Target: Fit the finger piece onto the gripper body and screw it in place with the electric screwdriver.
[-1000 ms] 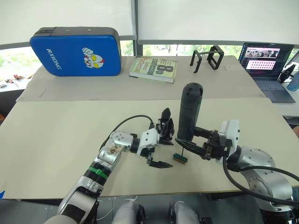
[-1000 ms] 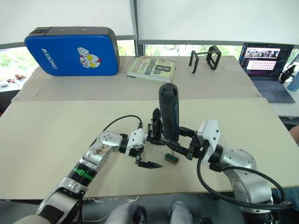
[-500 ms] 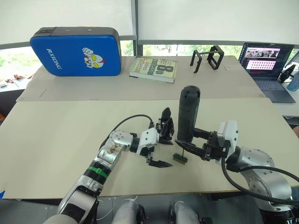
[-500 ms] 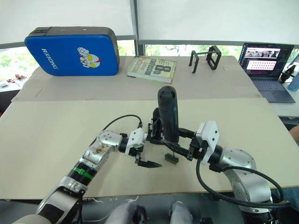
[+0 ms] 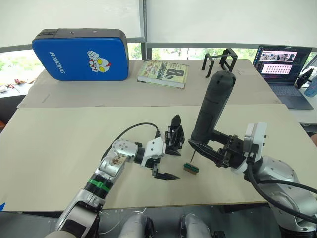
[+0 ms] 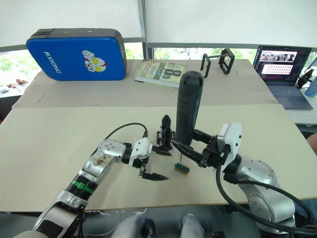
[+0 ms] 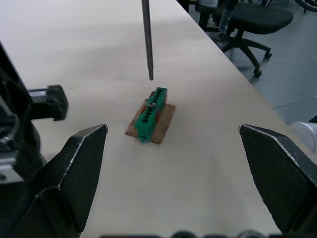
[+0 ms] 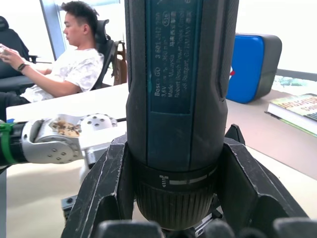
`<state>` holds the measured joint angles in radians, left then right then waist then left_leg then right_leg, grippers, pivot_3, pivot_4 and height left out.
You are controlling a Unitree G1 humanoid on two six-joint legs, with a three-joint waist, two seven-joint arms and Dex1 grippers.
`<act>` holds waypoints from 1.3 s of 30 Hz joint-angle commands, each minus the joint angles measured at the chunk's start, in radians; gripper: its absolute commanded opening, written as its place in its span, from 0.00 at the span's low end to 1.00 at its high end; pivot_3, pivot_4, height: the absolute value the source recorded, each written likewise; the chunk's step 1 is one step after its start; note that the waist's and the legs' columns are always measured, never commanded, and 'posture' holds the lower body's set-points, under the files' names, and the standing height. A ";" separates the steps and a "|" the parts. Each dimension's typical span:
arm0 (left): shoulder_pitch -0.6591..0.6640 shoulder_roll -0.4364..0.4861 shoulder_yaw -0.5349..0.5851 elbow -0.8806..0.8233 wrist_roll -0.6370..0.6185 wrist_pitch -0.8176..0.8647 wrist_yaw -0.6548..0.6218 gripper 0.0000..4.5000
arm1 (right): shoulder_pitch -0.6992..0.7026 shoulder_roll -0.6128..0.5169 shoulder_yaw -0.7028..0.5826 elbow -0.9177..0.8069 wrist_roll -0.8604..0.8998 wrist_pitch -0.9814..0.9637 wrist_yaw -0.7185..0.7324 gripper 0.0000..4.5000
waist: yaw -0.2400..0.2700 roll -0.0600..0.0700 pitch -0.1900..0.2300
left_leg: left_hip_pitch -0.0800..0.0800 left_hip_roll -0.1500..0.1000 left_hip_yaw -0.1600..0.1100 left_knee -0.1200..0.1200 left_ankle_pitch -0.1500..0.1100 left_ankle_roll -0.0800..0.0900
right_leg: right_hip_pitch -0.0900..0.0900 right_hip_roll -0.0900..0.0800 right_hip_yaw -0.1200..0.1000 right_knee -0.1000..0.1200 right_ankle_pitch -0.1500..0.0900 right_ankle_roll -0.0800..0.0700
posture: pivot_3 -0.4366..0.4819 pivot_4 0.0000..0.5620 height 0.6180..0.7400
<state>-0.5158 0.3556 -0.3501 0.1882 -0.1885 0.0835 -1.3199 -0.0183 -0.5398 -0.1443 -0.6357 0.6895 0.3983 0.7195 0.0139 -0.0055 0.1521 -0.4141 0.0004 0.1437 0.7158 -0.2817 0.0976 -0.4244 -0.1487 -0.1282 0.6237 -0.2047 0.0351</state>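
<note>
One electric screwdriver [image 5: 210, 111] stands tilted over the front table [image 5: 59, 148], its rounded top leaning away toward the far side and its thin metal bit [image 7: 146, 37] pointing down, the tip hanging just above one small green block [image 5: 190, 168] without touching it. The green block sits on a scrap of brown card on the table surface. The right gripper [image 5: 205, 148] clamps the screwdriver's lower barrel between its two black fingers, seen pressed against both sides of the barrel in the right wrist view.

Just beside the screwdriver, on its left, one gripper body [image 5: 174, 141] stands with one finger piece [image 5: 175, 122] pointing up from its top. The left gripper [image 5: 166, 161] has its two fingers spread wide apart; the upper one lies at the gripper body, though contact cannot be told, and the lower one rests low near the table.

On the far table lie one blue case [image 5: 81, 53], one book [image 5: 163, 73], one open black frame [image 5: 220, 62] and one laptop [image 5: 282, 67]. A seated person [image 8: 64, 64] shows in the right wrist view.
</note>
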 commanded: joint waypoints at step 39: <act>0.029 -0.047 -0.004 -0.010 -0.008 -0.015 0.079 1.00 | 0.046 0.054 0.020 -0.047 -0.090 -0.104 -0.037 0.42 | -0.001 0.000 0.000 | 0.001 0.000 0.000 0.000 0.000 0.000 | 0.000 0.000 0.000 0.000 0.000 0.000 | 0.48 0.27 1.00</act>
<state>-0.4677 0.3143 -0.3527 0.1907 -0.1942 0.0885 -1.2367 0.0393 -0.4919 -0.1128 -0.6466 0.5917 0.3344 0.6876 0.0132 -0.0055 0.1521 -0.4135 0.0003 0.1439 0.7156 -0.2817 0.0976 -0.4242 -0.1484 -0.1277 0.6239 -0.2048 0.0352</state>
